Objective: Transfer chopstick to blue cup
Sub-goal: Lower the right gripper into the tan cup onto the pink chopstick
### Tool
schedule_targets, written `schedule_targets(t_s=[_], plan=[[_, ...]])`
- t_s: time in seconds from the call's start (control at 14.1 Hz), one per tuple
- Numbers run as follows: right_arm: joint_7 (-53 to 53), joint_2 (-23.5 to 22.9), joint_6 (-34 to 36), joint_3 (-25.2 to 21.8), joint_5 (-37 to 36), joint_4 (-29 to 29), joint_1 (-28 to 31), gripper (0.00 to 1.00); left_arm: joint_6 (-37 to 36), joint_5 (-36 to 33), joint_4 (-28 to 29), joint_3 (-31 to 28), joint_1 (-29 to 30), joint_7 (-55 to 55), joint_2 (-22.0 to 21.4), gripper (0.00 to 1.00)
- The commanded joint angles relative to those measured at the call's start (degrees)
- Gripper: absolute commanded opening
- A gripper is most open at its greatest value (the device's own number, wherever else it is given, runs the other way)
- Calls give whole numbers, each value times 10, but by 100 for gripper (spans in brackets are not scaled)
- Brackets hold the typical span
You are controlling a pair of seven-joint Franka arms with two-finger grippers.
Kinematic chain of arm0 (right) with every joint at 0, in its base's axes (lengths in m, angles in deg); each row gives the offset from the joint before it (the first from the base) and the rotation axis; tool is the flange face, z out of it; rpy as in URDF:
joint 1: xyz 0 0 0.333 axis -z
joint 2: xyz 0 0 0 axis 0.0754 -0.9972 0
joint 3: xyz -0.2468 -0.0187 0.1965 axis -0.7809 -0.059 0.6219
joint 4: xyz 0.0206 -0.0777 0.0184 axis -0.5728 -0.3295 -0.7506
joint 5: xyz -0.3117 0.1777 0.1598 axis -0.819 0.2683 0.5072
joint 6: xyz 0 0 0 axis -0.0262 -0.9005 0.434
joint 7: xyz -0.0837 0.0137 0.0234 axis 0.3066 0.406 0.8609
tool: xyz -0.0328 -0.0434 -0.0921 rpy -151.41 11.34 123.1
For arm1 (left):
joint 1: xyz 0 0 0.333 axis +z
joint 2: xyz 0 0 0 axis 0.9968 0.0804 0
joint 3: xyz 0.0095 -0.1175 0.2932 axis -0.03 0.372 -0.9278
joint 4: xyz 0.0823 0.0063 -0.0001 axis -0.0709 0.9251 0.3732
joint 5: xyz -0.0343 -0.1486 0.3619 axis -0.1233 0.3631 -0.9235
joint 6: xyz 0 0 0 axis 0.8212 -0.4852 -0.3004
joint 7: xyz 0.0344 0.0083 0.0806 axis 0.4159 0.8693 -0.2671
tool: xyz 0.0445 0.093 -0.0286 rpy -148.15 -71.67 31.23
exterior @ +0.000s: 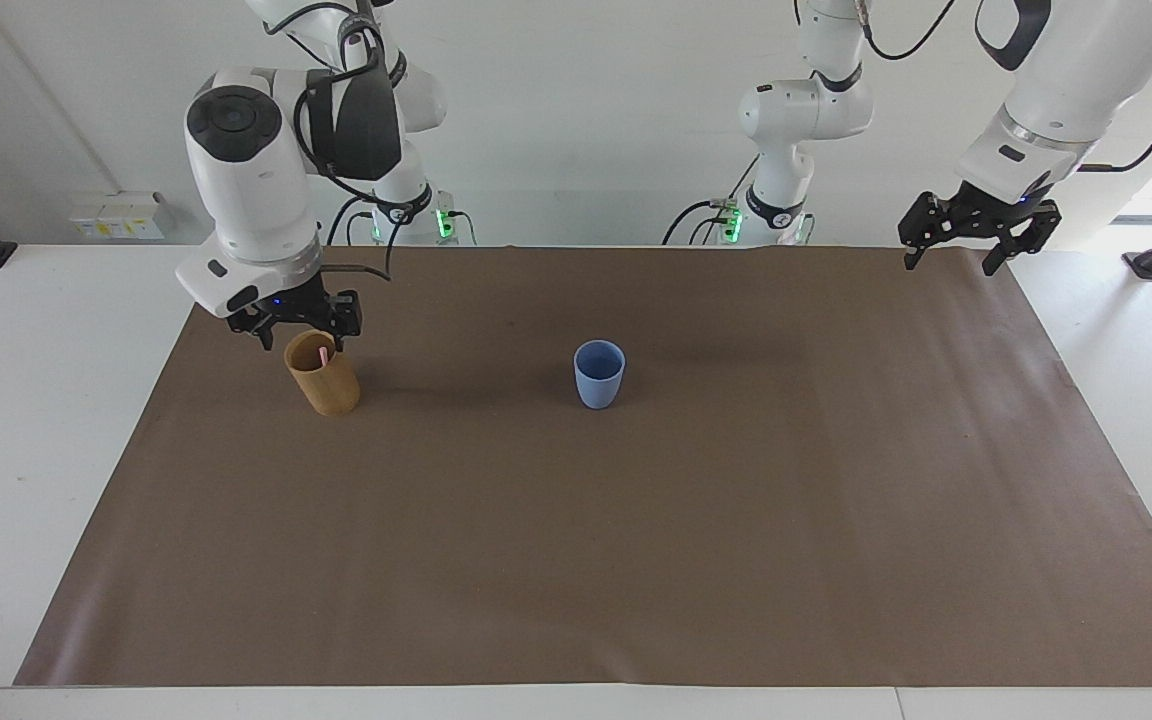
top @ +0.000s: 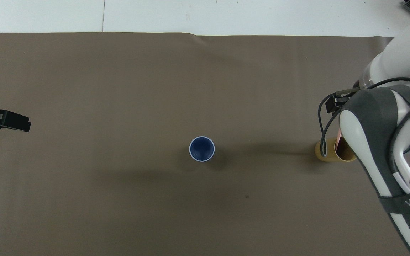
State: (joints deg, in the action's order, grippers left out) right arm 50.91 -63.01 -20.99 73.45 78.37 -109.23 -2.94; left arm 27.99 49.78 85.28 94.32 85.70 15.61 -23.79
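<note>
A pale-pink chopstick (exterior: 322, 354) leans inside the tan cup (exterior: 323, 380) toward the right arm's end of the mat. My right gripper (exterior: 304, 338) hangs well above that cup and to one side of its mouth, open, with its fingers clear of the stick's top and no grip that I can see. In the overhead view the right arm covers part of the tan cup (top: 324, 153), and only a bit of the chopstick (top: 339, 137) shows. The blue cup (exterior: 599, 374) stands upright and empty mid-mat, also seen from above as the blue cup (top: 201, 148). My left gripper (exterior: 948, 262) is raised and open over the mat's corner at the left arm's end.
A brown mat (exterior: 636, 560) covers most of the white table (exterior: 46, 420). Only the two cups stand on it. The right arm's forearm (top: 379, 149) hangs over the mat's edge beside the tan cup.
</note>
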Motion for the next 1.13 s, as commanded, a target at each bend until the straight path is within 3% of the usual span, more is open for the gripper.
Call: schedule_targets(t_s=[0.0, 0.14, 0.35, 0.64, 0.92, 1.06], plan=[[-9, 3, -12, 3, -15, -26, -3, 57, -9, 5, 0, -7, 6, 6, -6, 100], [-9, 16, -18, 3, -15, -56, -2, 42, -9, 4, 0, -14, 9, 6, -6, 100], [-8, 48, -54, 3, -26, -124, -2, 41, -9, 3, -1, -14, 13, 6, -6, 100], [-2, 54, -55, 3, -46, -136, 0, 40, -20, 6, 5, -11, 5, 6, -9, 100], [28, 57, -49, 4, -55, -137, 4, 0, -18, 48, 0, -14, 12, 9, -8, 100], [26, 57, -51, 3, -46, -130, 5, 0, -28, 43, 0, -13, 9, 12, -12, 100]])
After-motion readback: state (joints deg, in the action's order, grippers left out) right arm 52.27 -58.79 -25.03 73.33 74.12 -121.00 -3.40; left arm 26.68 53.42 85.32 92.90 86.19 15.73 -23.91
